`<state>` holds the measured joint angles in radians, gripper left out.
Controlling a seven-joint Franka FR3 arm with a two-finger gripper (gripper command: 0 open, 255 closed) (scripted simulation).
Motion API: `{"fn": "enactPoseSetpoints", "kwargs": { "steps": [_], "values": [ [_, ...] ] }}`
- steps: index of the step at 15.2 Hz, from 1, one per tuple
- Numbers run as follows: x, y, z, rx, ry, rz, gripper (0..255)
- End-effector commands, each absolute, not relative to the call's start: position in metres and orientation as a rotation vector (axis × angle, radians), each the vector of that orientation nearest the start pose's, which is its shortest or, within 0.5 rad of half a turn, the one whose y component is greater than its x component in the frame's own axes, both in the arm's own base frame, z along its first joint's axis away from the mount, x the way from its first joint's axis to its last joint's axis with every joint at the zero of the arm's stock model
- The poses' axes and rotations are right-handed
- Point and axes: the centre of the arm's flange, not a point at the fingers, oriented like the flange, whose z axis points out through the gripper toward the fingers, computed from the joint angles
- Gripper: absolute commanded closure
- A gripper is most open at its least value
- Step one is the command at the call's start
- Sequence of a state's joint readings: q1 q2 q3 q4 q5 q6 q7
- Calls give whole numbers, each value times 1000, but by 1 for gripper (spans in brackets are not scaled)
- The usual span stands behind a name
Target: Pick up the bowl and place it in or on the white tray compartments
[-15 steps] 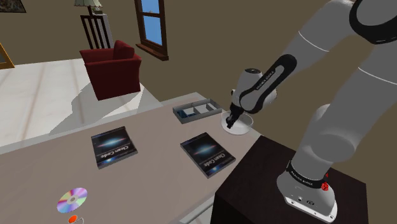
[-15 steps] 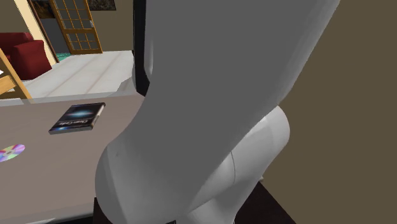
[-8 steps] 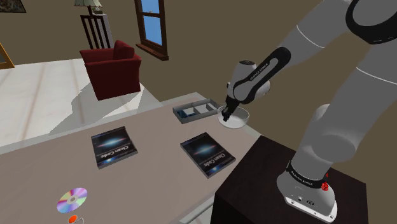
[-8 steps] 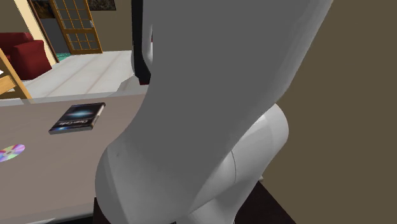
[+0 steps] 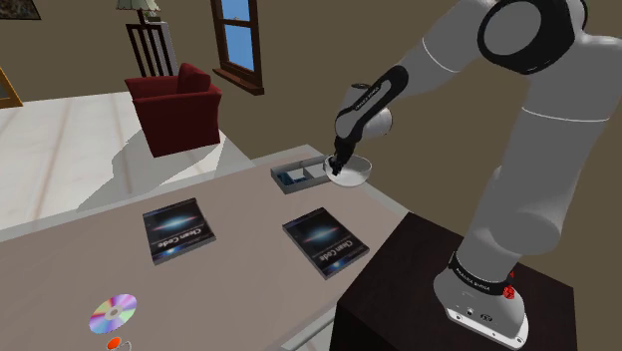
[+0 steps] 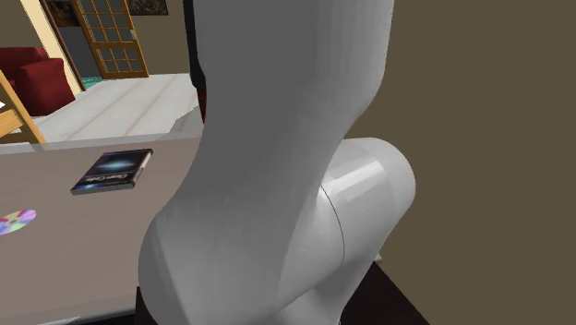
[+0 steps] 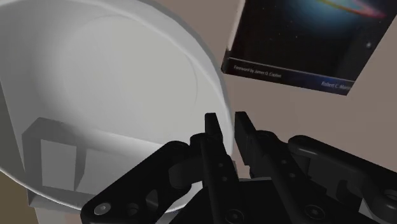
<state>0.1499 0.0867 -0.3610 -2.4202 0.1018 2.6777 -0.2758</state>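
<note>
white arm (image 5: 543,170) arches high, wrist (image 5: 361,112) angled down, jaws pinched narrowly together

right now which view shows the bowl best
The shoulder view: the whole white bowl, held by the gripper at the tray's end. The wrist view gives its inside, rim between the fingers. The second exterior view is blocked by the arm.

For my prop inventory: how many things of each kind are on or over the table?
books: 2
disc: 1
bowl: 1
tray: 1
small orange thing: 1
total: 6
</note>
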Motion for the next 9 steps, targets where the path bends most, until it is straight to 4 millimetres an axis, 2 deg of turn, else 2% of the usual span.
{"fn": "enactPoseSetpoints", "kwargs": {
  "steps": [1,9],
  "values": [
    [527,-119,296,-3148,28,-282,255],
    [629,-143,308,-3148,28,-282,255]
  ]
}}
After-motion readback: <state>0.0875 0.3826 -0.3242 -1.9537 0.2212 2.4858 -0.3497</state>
